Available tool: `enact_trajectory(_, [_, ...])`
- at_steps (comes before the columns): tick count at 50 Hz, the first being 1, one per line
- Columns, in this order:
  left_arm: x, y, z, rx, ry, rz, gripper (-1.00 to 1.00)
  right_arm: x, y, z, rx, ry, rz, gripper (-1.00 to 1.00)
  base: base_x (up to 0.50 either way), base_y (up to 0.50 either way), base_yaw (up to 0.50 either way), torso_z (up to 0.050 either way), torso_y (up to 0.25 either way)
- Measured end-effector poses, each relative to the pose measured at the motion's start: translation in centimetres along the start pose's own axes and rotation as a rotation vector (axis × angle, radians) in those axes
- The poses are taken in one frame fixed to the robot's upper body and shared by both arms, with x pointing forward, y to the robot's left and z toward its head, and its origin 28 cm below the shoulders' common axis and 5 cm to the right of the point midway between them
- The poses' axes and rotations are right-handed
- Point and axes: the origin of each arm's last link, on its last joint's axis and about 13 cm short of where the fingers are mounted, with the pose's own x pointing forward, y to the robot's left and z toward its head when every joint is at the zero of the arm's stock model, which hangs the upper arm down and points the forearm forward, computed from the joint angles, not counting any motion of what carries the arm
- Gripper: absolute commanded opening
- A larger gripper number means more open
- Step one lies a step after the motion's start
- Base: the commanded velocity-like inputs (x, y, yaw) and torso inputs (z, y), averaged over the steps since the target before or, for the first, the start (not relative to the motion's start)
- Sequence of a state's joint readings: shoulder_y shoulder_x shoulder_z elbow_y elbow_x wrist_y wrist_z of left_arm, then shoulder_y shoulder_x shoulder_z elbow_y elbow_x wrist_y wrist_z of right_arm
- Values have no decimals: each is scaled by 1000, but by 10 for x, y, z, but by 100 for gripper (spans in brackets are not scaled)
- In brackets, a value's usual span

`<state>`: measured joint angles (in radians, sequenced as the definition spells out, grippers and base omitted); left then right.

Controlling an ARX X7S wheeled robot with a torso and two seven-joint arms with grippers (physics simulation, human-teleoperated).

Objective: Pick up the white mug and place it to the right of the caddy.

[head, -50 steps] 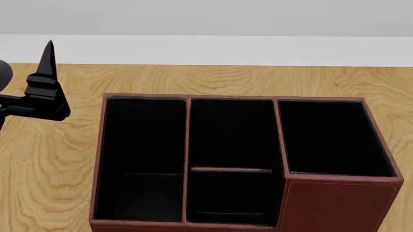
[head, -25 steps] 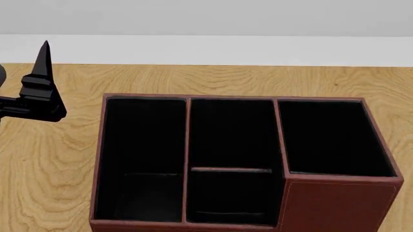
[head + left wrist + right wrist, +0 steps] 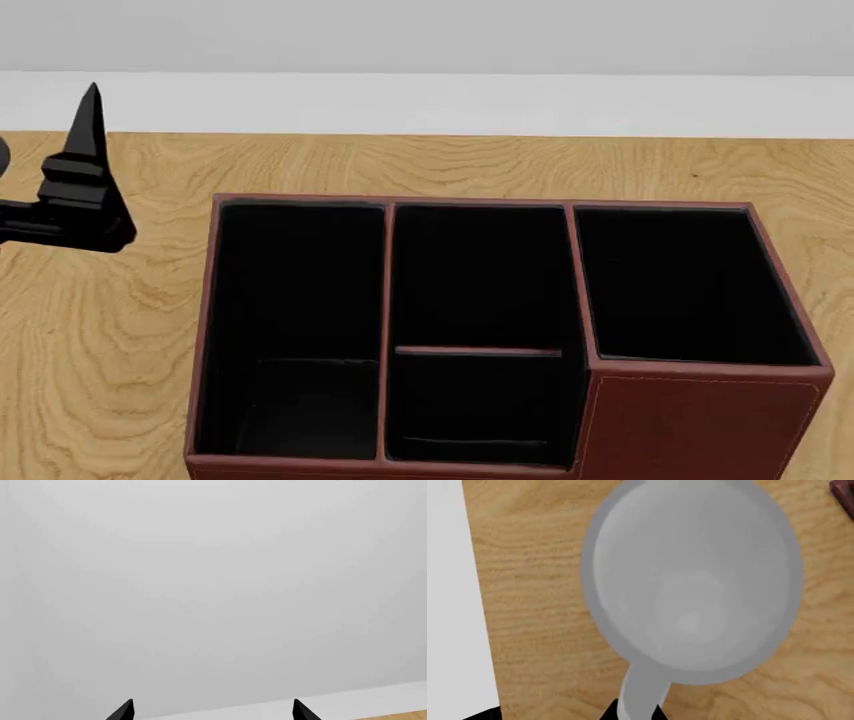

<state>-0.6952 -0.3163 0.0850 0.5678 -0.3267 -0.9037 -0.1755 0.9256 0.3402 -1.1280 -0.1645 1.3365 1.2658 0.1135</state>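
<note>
Head view shows a plain pale grey wall (image 3: 427,35) at the back, with a white strip along its foot. Below that is the big light wooden table with wavy grain (image 3: 120,340). On the table stands the caddy (image 3: 694,420), a large reddish-brown leather-look box with three black-lined holes. Its middle hole is split by a small shelf. All three holes look dark and bare inside.

Well to the left of the caddy, the black left gripper (image 3: 88,105) hangs above the wood and points up toward the wall. Left wrist view shows its two black tips (image 3: 123,711) set wide apart, with nothing between them, facing the grey wall.

Right wrist view looks straight down into the white mug (image 3: 694,575), a plain shiny round cup with a loop handle. It stands upright on the wood. A small dark red corner of the caddy shows near the mug. The black tips of the right gripper (image 3: 635,712) sit on both sides of the handle, clamped on it.
</note>
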Motion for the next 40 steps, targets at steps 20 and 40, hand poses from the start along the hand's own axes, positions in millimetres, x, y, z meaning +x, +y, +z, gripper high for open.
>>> enact_trajectory(20, [-7,6,14,13,-65,69,100,-12,5,3,-39,-13,-52,-100,0,0,0,0,0])
enact_trajectory(40, [-13,9,26,25,-114,123,100,-34,14,11,-87,-66,-94,-100,0,0,0,0,0])
